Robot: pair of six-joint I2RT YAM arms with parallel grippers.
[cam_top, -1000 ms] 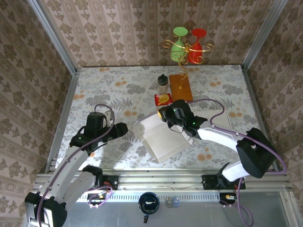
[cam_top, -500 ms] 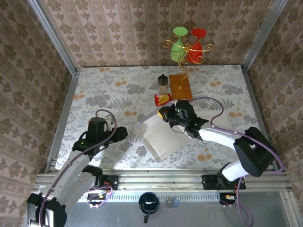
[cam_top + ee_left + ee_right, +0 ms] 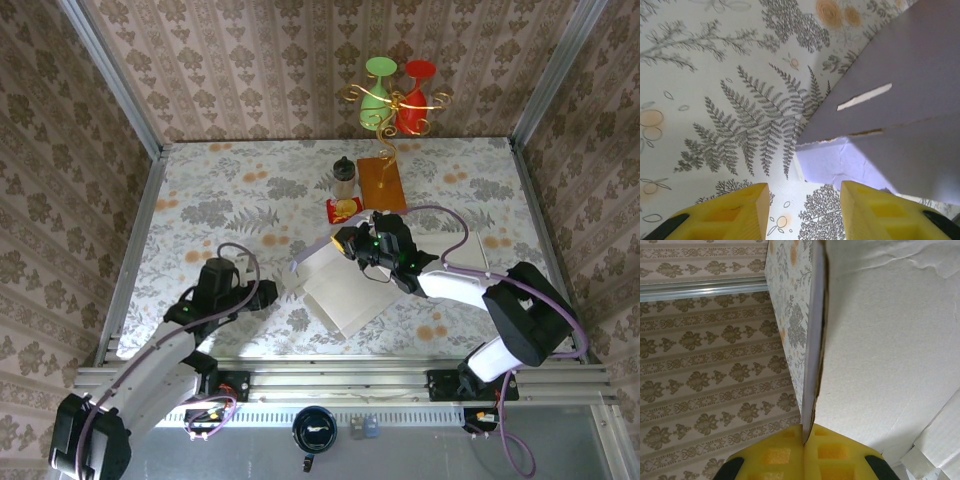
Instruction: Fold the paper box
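Note:
The white paper box (image 3: 345,290) lies partly flattened at the table's middle, one panel raised at its far left. My right gripper (image 3: 352,243) is shut on that raised panel; in the right wrist view the yellow pads (image 3: 835,452) pinch the panel's thin edge (image 3: 812,365), with the box's white face (image 3: 890,340) to the right. My left gripper (image 3: 272,293) sits just left of the box, low over the table. Its yellow fingers (image 3: 740,210) stand open with only tablecloth between them, and a box corner (image 3: 880,115) lies just ahead, untouched.
At the back stand a gold holder with a green and a red glass (image 3: 400,95), a brown board (image 3: 382,183), a small jar (image 3: 344,178) and a red packet (image 3: 345,209). A white sheet (image 3: 470,250) lies right of the box. Patterned walls close in the table.
My left arm has come down lower toward the table and its fingers have narrowed. The right gripper has kept its hold, and the box has shifted slightly.

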